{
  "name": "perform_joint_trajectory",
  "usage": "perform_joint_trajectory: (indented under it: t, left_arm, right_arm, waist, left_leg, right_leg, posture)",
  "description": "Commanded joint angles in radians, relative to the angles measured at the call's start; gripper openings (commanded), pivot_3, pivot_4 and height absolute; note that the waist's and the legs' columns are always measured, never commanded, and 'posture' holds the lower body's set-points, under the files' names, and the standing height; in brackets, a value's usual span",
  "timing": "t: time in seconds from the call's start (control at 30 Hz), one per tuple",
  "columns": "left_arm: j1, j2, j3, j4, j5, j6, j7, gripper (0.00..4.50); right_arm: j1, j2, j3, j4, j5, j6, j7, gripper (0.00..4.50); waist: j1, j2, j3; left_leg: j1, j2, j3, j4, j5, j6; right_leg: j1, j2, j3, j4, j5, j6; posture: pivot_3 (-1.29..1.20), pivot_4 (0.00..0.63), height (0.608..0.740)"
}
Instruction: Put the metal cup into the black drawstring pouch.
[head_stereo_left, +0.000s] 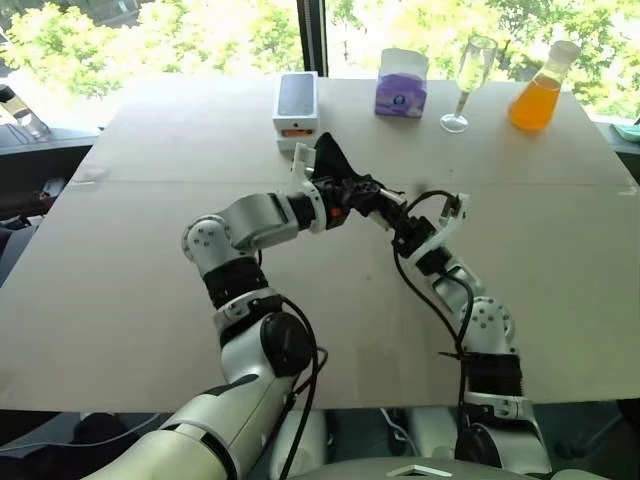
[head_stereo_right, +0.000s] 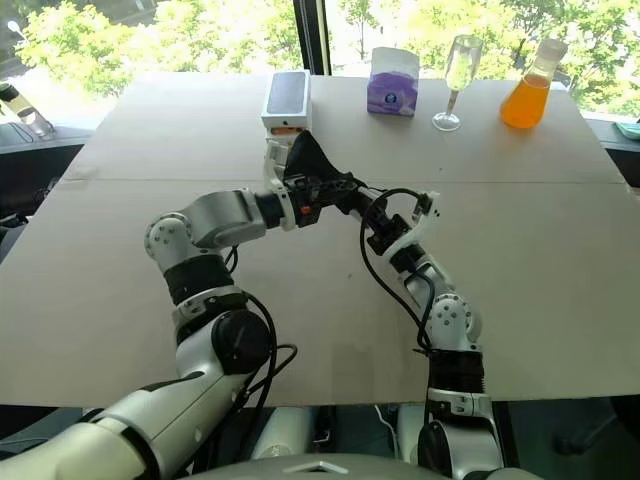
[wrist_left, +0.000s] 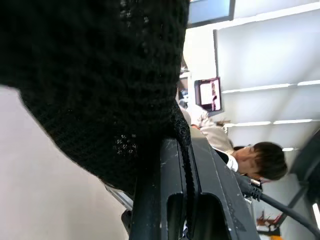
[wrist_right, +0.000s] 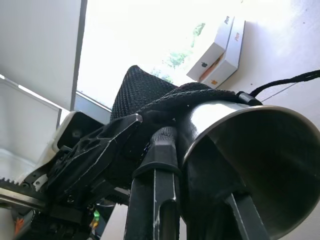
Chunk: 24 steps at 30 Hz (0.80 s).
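Right hand (wrist_right: 200, 210) grips metal cup (wrist_right: 250, 165), black drawstring pouch (wrist_right: 145, 95) over base.

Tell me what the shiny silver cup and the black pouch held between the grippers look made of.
Shiny silver metal cup: looks like polished steel, with a smooth, mirror-like wall and bright highlights. Black drawstring pouch: soft matte woven or knitted fabric, with an open mesh texture showing and no shine; the exact fibre is unclear.

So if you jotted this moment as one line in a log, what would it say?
left gripper: shut on black drawstring pouch | right gripper: shut on metal cup | cup base entering pouch mouth, above table
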Motion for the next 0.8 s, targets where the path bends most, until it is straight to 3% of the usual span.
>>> perform_joint_trajectory:
  t: [0.03, 0.27, 0.5, 0.7, 0.8]
  left_arm:
    - [0.048, 0.037, -0.053, -0.071, -0.117, -0.010, 0.037, 0.00]
    - [0.125, 0.142, -0.219, -0.122, -0.192, -0.053, 0.003, 0.00]
    - [0.065, 0.203, -0.326, -0.079, -0.341, -0.194, -0.016, 0.00]
    - [0.021, 0.249, -0.398, 0.001, -0.590, -0.347, 0.079, 0.00]
    - [-0.002, 0.254, -0.437, 0.025, -0.612, -0.346, 0.086, 0.00]
  right_arm:
    - [-0.017, 0.019, -0.036, -0.014, 0.050, -0.019, -0.008, 0.01]
    - [-0.024, -0.013, -0.016, -0.021, 0.076, 0.008, 0.005, 0.01]
    - [-0.005, -0.108, 0.216, -0.101, -0.133, -0.045, 0.154, 0.01]
    - [-0.030, -0.127, 0.282, -0.096, -0.250, -0.198, 0.274, 0.01]
    - [-0.054, -0.131, 0.313, -0.076, -0.324, -0.263, 0.289, 0.01]
  waist:
    - [-0.001, 0.000, 0.000]
    - [0.002, 0.000, 0.000]
    - [0.002, 0.000, 0.000]
    - [0.002, 0.000, 0.000]
    - [0.004, 0.000, 0.000]
  left_leg:
    - [0.000, 0.000, 0.000, 0.000, 0.000, 0.000]
    - [0.000, 0.000, 0.000, 0.000, 0.000, 0.000]
    - [0.000, -0.001, 0.000, 0.000, 0.000, 0.000]
    - [0.001, 0.000, 0.000, 0.000, 0.000, 0.000]
    - [0.000, -0.001, 0.000, 0.000, 0.000, 0.000]
  right_leg:
    - [0.000, 0.000, 0.000, 0.000, 0.000, 0.000]
    - [0.000, 0.000, -0.001, 0.000, 0.000, 0.000]
    - [0.000, 0.000, -0.001, 0.000, 0.000, 0.000]
    - [0.000, 0.000, -0.001, 0.000, 0.000, 0.000]
    - [0.000, 0.000, -0.001, 0.000, 0.000, 0.000]
  posture:
    - [0.00, 0.150, 0.737]
    - [0.00, 0.150, 0.737]
    - [0.00, 0.150, 0.737]
    - [0.00, 0.150, 0.737]
    - [0.00, 0.150, 0.737]
